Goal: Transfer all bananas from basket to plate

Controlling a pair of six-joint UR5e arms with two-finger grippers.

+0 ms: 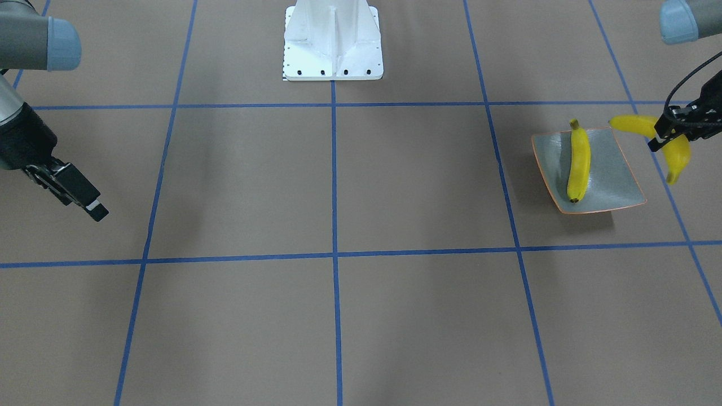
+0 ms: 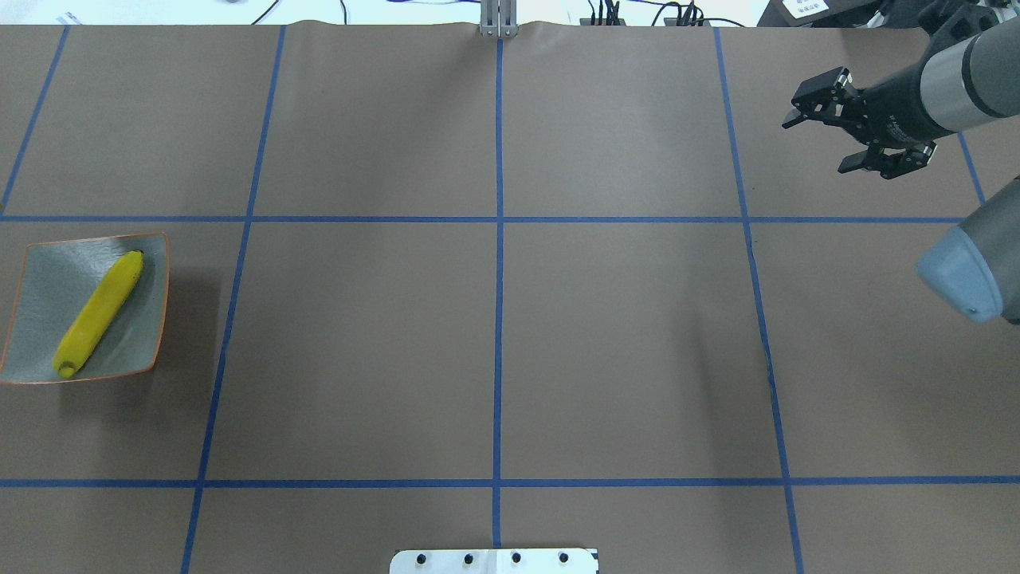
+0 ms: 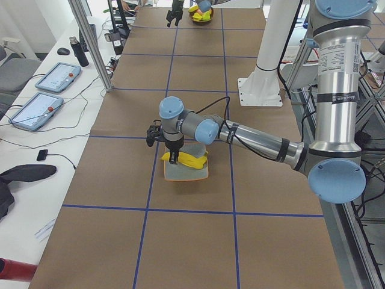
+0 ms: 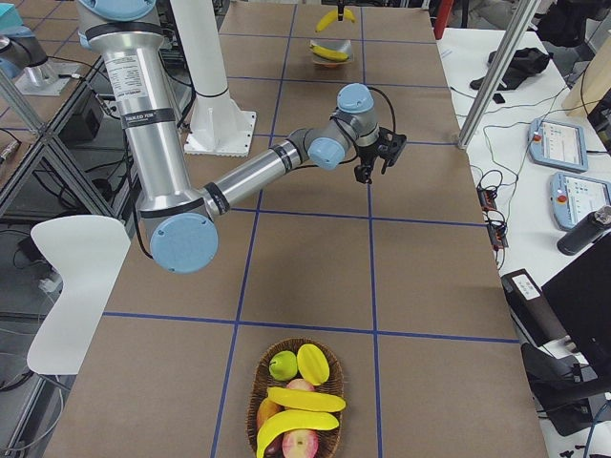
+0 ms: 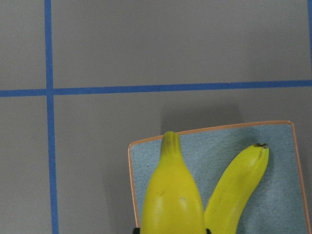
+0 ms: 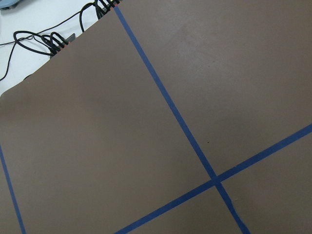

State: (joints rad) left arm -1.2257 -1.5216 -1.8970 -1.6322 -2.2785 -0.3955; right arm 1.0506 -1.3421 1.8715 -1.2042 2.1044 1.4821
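Banana [image 1: 678, 155]: clamped mid-length by left claw [image 1: 661, 139], right frame edge, at edge of plate [image 1: 612, 166]. Right claw [image 2: 817, 145] spread, empty. Judged light, firm, easily bruised; best gripped mid-body.

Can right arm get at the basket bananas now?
Likely yes: right tool is open and empty, two bananas lie uncovered atop the basket at its table end, nothing standing between.

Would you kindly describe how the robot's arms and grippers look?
The left arm and right arm are silver tubes with light-blue joint caps and black lettering on their uprights. The left gripper and right gripper are black, two-fingered; a black cable loops by the left one.
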